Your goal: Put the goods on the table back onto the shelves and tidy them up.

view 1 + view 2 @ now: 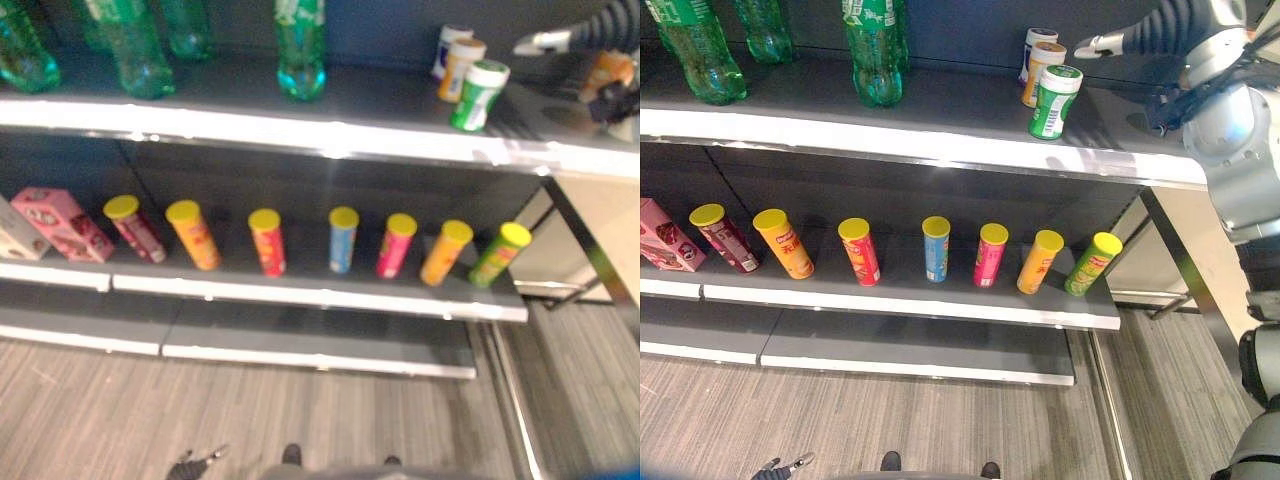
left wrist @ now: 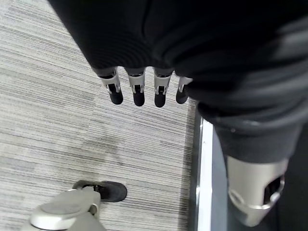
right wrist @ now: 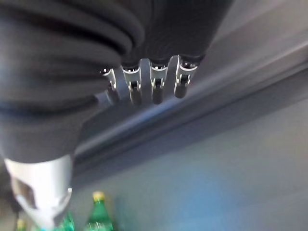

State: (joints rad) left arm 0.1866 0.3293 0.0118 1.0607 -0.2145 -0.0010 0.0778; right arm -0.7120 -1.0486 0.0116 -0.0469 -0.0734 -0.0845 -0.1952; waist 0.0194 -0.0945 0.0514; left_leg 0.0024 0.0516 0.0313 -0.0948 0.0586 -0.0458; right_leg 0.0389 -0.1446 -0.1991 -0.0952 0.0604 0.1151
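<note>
Three small canisters stand close together at the right end of the top shelf (image 1: 940,145): a green one (image 1: 1055,100) in front, an orange one (image 1: 1042,70) and a white one (image 1: 1038,45) behind it. My right hand (image 1: 1105,44) reaches in over that shelf just right of them, without touching. Its fingers (image 3: 154,84) are relaxed and hold nothing. My left hand (image 2: 137,89) hangs over the carpet, open and empty. Green bottles (image 1: 875,50) stand further left on the top shelf.
On the middle shelf (image 1: 890,300) stands a row of several yellow-lidded chip cans, a blue one (image 1: 935,248) in the middle, with a pink box (image 1: 665,240) at the far left. A lower shelf (image 1: 910,355) juts out below. A metal frame (image 1: 1185,270) flanks the shelves' right end.
</note>
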